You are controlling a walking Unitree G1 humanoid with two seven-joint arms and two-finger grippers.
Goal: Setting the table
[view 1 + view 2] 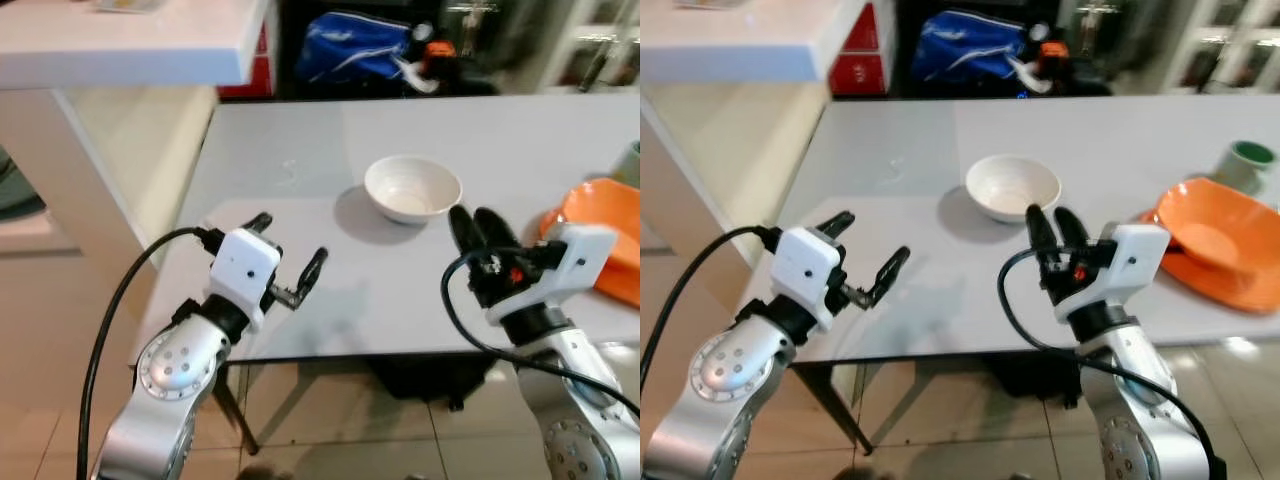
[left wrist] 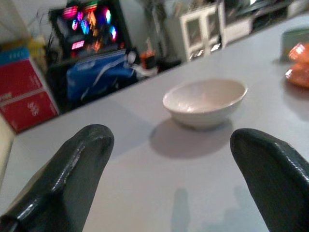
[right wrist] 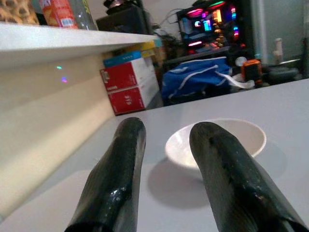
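On the grey bench [image 1: 300,190] stands a round white ceramic bowl [image 1: 412,187], empty. Left gripper [image 1: 290,258] at 8 o'clock is wide; right gripper [image 1: 1058,228] at 5 o'clock is narrow, holding nothing.

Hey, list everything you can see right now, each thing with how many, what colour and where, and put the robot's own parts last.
table: one, pale grey, before the robot.
bowl: one, white, upright on the table at its middle, nothing seen in it.
plate: one, orange, on the table at the robot's right.
cup: one, green, on the table just beyond the plate.
counter: one, white, to the left above the table.
bag: one, blue, past the table's far edge.
boxes: red, stacked beyond the table by the counter.
left gripper: black fingers wide apart, over the table's near left part.
right gripper: black fingers a little apart, holding nothing, just short of the bowl.
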